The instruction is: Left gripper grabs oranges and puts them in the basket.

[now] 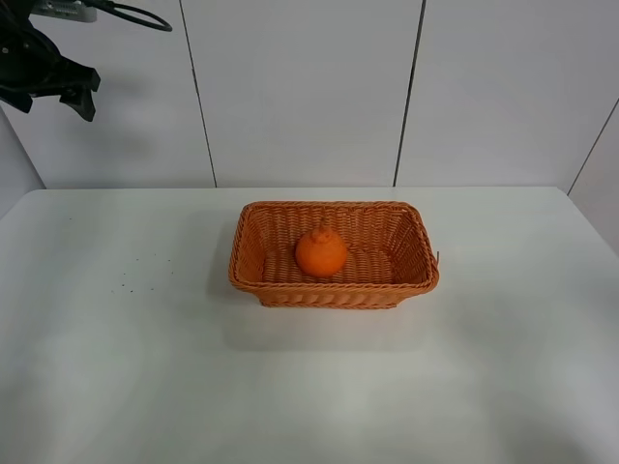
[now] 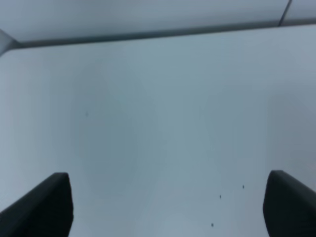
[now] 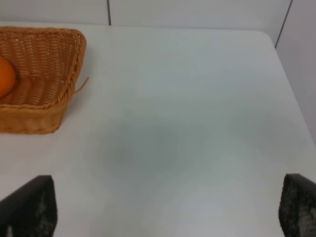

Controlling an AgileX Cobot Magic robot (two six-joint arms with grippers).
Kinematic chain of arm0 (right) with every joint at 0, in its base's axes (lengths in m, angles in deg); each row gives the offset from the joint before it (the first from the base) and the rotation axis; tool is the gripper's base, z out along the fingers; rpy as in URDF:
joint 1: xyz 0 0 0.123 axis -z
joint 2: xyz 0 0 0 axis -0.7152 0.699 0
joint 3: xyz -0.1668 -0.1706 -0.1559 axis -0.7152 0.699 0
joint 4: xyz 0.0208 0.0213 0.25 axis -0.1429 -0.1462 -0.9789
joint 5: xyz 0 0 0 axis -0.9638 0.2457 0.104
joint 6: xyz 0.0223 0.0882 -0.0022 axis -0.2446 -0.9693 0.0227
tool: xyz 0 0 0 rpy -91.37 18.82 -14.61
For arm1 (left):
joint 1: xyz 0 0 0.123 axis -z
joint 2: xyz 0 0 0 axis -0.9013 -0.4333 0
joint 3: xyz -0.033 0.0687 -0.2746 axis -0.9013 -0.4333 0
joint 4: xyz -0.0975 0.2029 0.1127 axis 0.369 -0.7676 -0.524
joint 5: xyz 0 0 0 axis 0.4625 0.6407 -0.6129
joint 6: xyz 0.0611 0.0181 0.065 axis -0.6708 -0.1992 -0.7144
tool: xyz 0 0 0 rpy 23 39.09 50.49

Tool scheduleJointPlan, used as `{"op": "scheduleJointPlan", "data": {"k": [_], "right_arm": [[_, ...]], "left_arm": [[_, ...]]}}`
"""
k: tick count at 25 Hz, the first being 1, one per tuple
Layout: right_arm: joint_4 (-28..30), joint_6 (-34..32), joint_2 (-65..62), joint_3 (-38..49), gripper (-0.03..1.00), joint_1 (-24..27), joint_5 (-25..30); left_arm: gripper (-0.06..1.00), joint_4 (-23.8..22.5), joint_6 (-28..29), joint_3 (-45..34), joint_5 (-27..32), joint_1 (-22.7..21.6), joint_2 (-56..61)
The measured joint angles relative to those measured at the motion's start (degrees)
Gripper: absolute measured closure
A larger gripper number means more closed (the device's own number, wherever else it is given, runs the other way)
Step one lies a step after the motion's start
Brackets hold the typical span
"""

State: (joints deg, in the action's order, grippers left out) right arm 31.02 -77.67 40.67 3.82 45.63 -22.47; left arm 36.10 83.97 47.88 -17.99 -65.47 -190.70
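The orange (image 1: 321, 252) lies inside the wicker basket (image 1: 416, 246) at the middle of the white table, knob up. Its edge also shows in the right wrist view (image 3: 5, 76), inside the basket (image 3: 54, 79). My left gripper (image 1: 58, 92) is raised high at the far left, well away from the basket, and holds nothing. In the left wrist view its fingertips (image 2: 44, 207) stand wide apart over bare table. My right gripper (image 3: 168, 212) is open and empty over the table to the right of the basket. It is out of the exterior view.
The white table (image 1: 145, 367) ends at a panelled wall (image 1: 300, 87) behind. A few dark specks (image 1: 145, 271) lie on the table left of the basket. The table's right edge (image 3: 284, 64) shows in the right wrist view.
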Motion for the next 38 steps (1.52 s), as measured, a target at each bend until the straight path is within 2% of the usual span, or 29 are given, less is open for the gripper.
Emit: {"op": "scheduleJointPlan", "data": {"k": [6,13,21,31,38], "right_arm": [[0.0,0.0,0.0,0.0,0.27,0.0,0.0],[0.0,0.0,0.0,0.0,0.27,0.0,0.0],[0.0,0.0,0.0,0.0,0.27,0.0,0.0],[0.0,0.0,0.0,0.0,0.27,0.0,0.0],[0.0,0.0,0.0,0.0,0.27,0.0,0.0]], "left_arm": [[0.07,0.0,0.0,-6.99,-2.26,0.0,6.16],[0.07,-0.24,0.0,-22.42,-9.05,0.0,21.59],[0.07,-3.99,0.48,-40.33,-14.26,0.0,40.18],[0.05,-4.73,1.8,-56.23,-16.19,0.0,61.29],[0.05,-4.73,3.31,-62.71,-16.23,0.0,72.93]]}}
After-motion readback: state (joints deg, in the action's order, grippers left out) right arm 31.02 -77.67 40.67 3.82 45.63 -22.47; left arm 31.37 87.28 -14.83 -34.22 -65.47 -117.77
